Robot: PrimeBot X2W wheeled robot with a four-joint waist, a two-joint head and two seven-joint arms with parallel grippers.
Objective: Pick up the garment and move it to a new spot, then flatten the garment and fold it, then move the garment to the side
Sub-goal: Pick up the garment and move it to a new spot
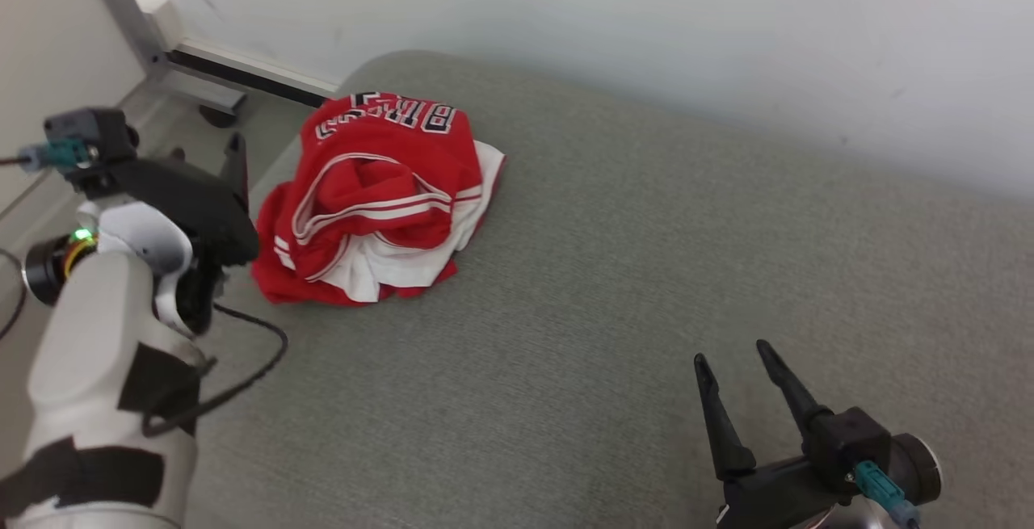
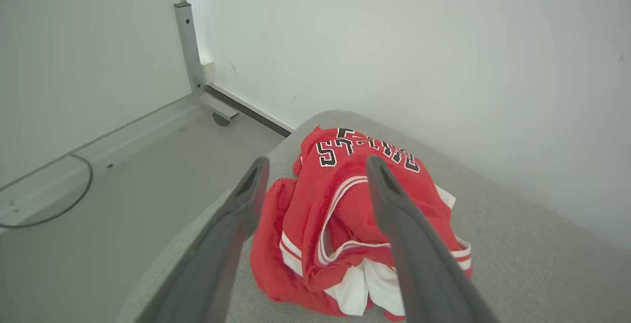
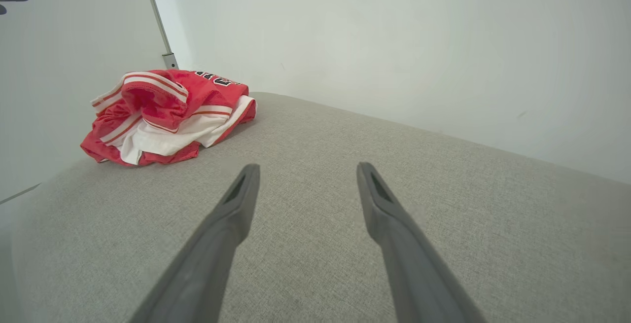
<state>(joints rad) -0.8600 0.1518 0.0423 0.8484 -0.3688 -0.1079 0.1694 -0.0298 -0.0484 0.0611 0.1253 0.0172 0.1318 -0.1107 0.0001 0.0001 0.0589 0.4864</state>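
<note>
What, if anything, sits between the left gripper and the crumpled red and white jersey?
Nothing visible. The open left gripper points at the crumpled red and white jersey on the grey fabric cushion, with only air between them.

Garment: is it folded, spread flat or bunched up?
Bunched up. The red garment lies in a crumpled heap on the grey surface, layers overlapping unevenly.

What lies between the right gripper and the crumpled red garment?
Bare grey cushion: in the head view and the right wrist view, nothing sits on the stretch between the open right gripper and the red garment.
</note>
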